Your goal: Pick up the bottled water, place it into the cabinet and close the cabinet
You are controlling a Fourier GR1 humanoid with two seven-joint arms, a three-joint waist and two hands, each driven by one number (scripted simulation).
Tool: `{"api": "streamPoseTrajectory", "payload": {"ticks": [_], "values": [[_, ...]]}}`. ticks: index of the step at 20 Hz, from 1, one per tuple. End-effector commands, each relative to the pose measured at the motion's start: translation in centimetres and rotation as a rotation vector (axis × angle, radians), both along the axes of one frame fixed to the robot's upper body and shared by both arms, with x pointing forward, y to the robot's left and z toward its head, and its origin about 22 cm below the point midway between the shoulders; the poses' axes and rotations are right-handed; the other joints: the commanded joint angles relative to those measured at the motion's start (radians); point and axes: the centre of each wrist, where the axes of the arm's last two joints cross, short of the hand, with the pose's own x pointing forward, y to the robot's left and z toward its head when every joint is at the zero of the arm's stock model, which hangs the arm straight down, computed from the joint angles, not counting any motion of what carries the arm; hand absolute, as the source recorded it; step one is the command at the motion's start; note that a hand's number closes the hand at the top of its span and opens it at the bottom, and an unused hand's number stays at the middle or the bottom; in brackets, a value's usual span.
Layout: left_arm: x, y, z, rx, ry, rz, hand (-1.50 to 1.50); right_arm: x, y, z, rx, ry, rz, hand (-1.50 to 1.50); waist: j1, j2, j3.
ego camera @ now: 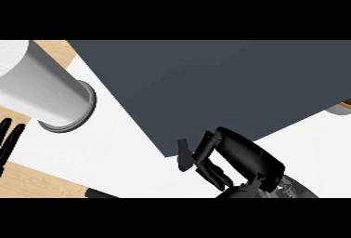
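No water bottle shows in the head view. A large dark grey cabinet panel [226,83] fills the upper middle and right. My right hand [240,158] is at the bottom centre, just below the panel's lower corner. Its fingers [205,151] are bent inward and its thumb points at the panel's edge; nothing shows inside them. At the far left edge, straight black fingers of my left hand [8,139] point upward and hold nothing. A thick pale grey cylinder [41,88] with a darker ring at its end lies beside them.
A white surface [116,144] lies under the panel and my right hand. Light wood shows at the lower left [34,181] and top left. A small round object [343,107] is cut off at the right edge.
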Motion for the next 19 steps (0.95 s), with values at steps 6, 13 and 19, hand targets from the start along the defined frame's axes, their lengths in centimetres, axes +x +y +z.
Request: {"api": "streamPoseTrajectory", "payload": {"ticks": [6, 13, 19], "values": [[-0.3, 0.4, -0.8, -0.020, 0.009, 0.011, -1.50, 7.9, 3.8, 3.2, 0.087, 0.022, -0.319, 1.50, -0.034, -0.004, 0.006], [-0.6, 1.0, -0.7, -0.020, 0.019, 0.030, -1.50, 11.2, 4.9, 4.9, 0.192, 0.098, -0.484, -1.50, -0.042, -0.009, 0.010], [-0.1, 1.3, -0.2, -0.022, -0.003, 0.029, -1.50, 11.8, 6.2, 5.1, 0.210, 0.146, -0.495, -1.50, -0.056, -0.004, 0.011]]}}
